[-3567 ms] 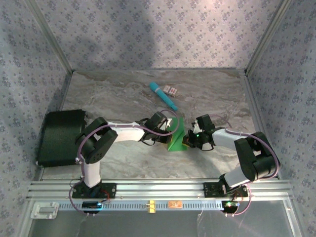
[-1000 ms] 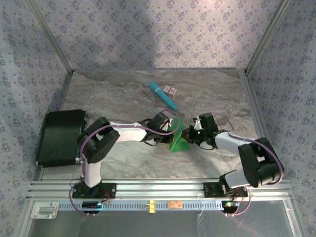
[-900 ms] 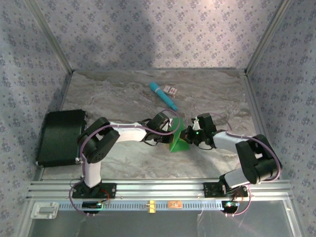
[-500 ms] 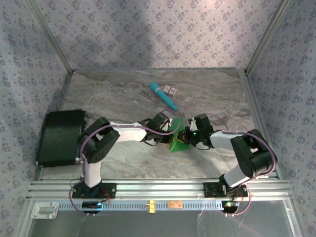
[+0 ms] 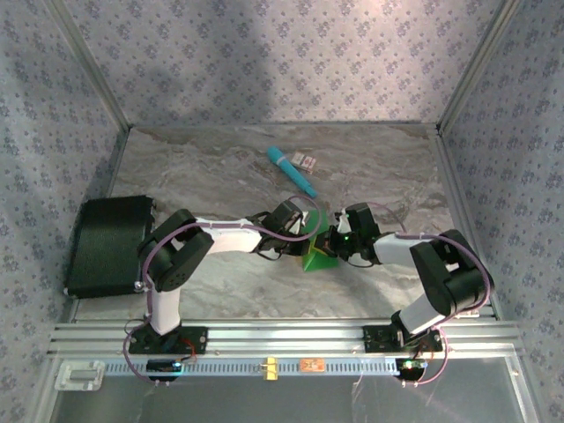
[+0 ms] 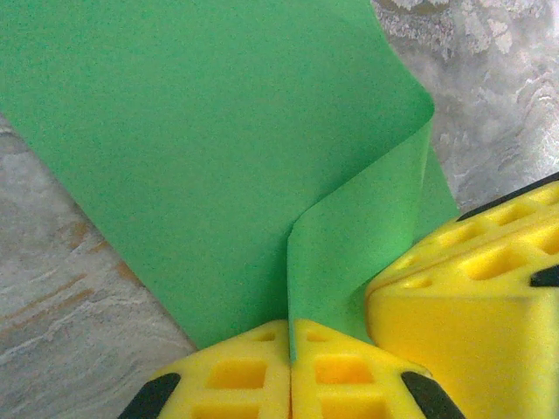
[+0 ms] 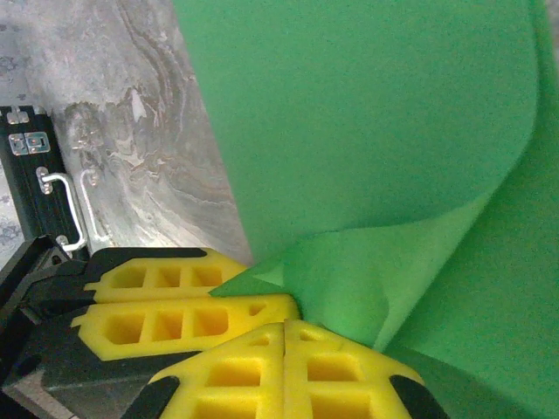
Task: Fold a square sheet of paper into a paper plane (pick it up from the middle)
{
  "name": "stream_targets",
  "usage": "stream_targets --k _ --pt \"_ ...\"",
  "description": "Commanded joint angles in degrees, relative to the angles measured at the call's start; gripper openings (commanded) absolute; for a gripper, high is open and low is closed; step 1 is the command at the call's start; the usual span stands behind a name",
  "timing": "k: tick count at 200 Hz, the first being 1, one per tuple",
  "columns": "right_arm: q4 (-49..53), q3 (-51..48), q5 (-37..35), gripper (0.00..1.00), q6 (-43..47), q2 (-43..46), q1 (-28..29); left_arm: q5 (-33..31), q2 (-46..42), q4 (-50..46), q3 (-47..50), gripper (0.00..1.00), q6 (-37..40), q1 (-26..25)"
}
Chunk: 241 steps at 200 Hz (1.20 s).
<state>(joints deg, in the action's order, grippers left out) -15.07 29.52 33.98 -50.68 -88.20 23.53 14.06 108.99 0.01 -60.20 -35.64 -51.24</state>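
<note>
**Paper** (image 5: pixel 315 254): one bright green sheet, bent into a raised fold. You find it at the middle of the table (image 5: pixel 220 172), between your two grippers and near the stick's near end. The left wrist view shows you a broad flat face of the paper (image 6: pixel 201 148), with one flap curling forward from a crease. The right wrist view shows you a wide face curving over a smaller pointed flap.

**Left gripper** (image 5: pixel 302 231): yellow fingers (image 6: pixel 236 375) pressed together, pinching the paper's lower edge at the crease.

**Right gripper** (image 5: pixel 333 240): yellow fingers (image 7: pixel 341 375) pressed together, resting against the paper from the opposite side. They sit just beside the left gripper's fingers; you cannot tell whether the two pairs touch.

**Case** (image 5: pixel 107 244): black, ribbed on top, at the table's left edge, well apart from the paper. In the right wrist view you see metal latches and a wire handle on its side. It looks closed, so you cannot tell what is in it.

**Stick** (image 5: pixel 292 171): teal, cylindrical, lying at a slant on the table behind the paper.

**Packet** (image 5: pixel 305 160): small, pale with reddish marks, flat on the table just beside the stick's far end. It is too small for you to read.
</note>
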Motion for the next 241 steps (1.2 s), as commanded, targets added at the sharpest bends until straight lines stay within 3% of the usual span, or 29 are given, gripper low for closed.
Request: stream_targets --k 1,106,169,241 --pt "-0.87 1.82 1.60 0.00 -0.60 -1.31 0.45 -0.27 1.13 -2.65 -0.70 0.08 0.47 -0.35" --pt "0.54 -2.49 -1.51 0.00 0.13 -4.61 -1.94 -0.42 1.22 -2.86 -0.54 0.08 0.67 -0.35" --pt "4.03 1.69 -1.03 0.00 2.08 1.09 -2.78 -0.44 1.29 -3.44 -0.87 0.08 0.84 -0.35" --pt "4.11 1.06 -4.22 0.00 4.02 -5.08 -5.37 -0.68 1.14 -3.79 -0.86 0.08 0.92 -0.35"
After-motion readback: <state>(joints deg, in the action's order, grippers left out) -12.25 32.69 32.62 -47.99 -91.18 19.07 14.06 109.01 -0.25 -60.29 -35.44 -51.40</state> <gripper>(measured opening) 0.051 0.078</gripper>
